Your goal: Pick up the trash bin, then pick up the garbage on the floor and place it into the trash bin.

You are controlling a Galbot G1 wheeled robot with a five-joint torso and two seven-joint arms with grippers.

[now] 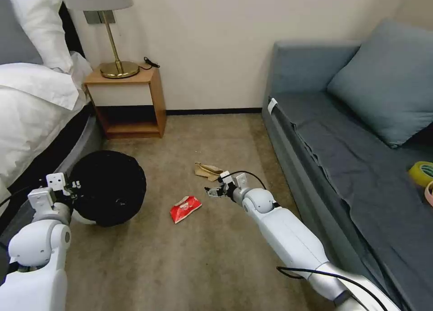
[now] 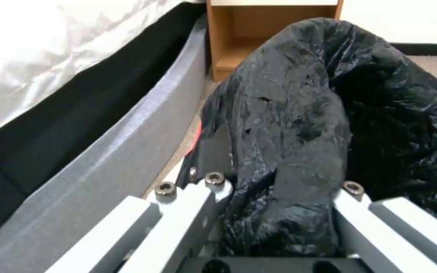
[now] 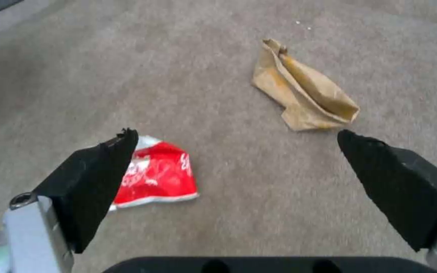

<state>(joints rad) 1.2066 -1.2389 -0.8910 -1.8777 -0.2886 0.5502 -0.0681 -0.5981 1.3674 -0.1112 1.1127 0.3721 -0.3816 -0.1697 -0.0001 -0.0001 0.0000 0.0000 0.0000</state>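
The left gripper (image 2: 274, 212) grips the rim of the bin (image 1: 108, 187), which is held off the carpet (image 1: 216, 135) beside the bed (image 1: 36, 103). The right gripper (image 3: 239, 151) hangs over the carpet, jaws wide, above 2 bits of garbage: a red packet (image 3: 157, 176) and a tan bag (image 3: 304, 91), lying apart.

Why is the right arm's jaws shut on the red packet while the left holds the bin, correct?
Not quite. The right gripper is open over the carpet; the right wrist view shows the red packet lying untouched on the floor. The left gripper does hold the bin.
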